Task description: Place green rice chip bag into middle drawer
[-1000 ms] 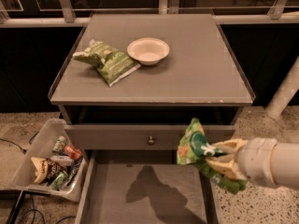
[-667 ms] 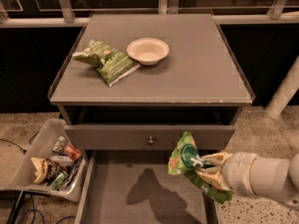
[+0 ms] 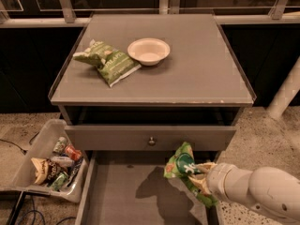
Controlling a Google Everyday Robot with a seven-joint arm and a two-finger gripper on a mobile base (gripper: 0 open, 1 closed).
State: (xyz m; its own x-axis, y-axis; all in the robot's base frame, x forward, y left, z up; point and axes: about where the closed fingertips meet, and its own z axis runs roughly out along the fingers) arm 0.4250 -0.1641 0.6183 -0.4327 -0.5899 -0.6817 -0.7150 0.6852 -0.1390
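The pincer (image 3: 201,174) is clamped on the lower right part of the green bag (image 3: 181,162) and holds it in the air, well clear of any surface. A second ago the bag hung further right, nearer the corner of the cabinet; since then the arm has carried it left and a little lower. It now hangs over the right side of the open drawer (image 3: 119,201), with its shadow on the grey floor beneath. From where I stand that looks like most of the job done. The bag is over the right part of the drawer, though close to the right wall, so I would want it a touch further in before it is let go. It is not yet in the drawer.

Counting up:
- There are two bags, the green one in the pincer and an olive bag (image 3: 108,63) lying on the table (image 3: 206,81).
- One white bowl (image 3: 148,51) sits just beside the olive bag.
- One shut drawer front (image 3: 108,137) above has a single knob (image 3: 151,141).
- One bin (image 3: 35,149) on the floor to the left holds several cans and packets, too jumbled to count.
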